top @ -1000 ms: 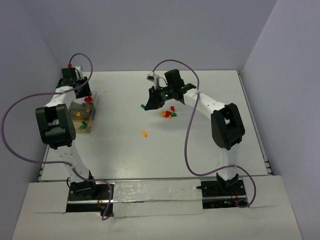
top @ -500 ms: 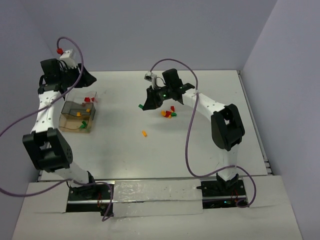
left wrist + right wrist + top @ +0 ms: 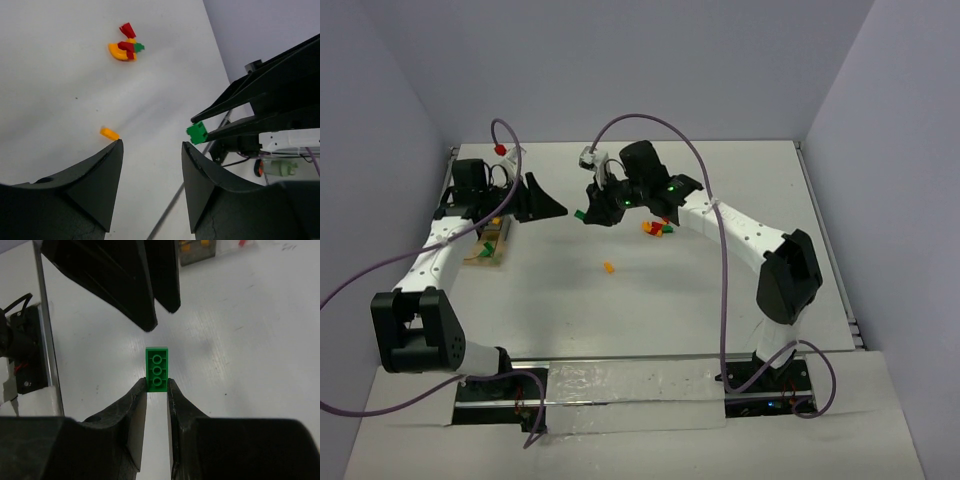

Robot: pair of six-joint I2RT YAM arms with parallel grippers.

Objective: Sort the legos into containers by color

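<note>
Top view: the right gripper (image 3: 586, 216) reaches across the table (image 3: 720, 300), clenched on a small green brick (image 3: 578, 214) held at its fingertips. The left gripper (image 3: 558, 210) sits just left of the green brick, its tips aimed at it with a small gap between them. The containers (image 3: 488, 248) lie farther left of the green brick, beyond the left gripper and partly hidden. A pile (image 3: 658, 228) of red, green and orange legos lies to the right of the green brick. A lone orange brick (image 3: 608, 266) rests on the near side of it. Left wrist view: the left gripper's two fingers stand spread, with nothing between them. The green brick hangs ahead, off to the right of their gap, touching neither finger. Right wrist view: the pads pinch the green brick by one end, hollow underside facing the camera. Its long axis runs straight out from the fingertips, and the free end points at the left gripper's dark fingers, which are beyond it and apart. The containers show past those fingers at the top edge. This looks like a handover, since the left gripper is the nearer one to the containers. The move likely depends on bringing the green brick's free end into line with the left gripper's gap.
</note>
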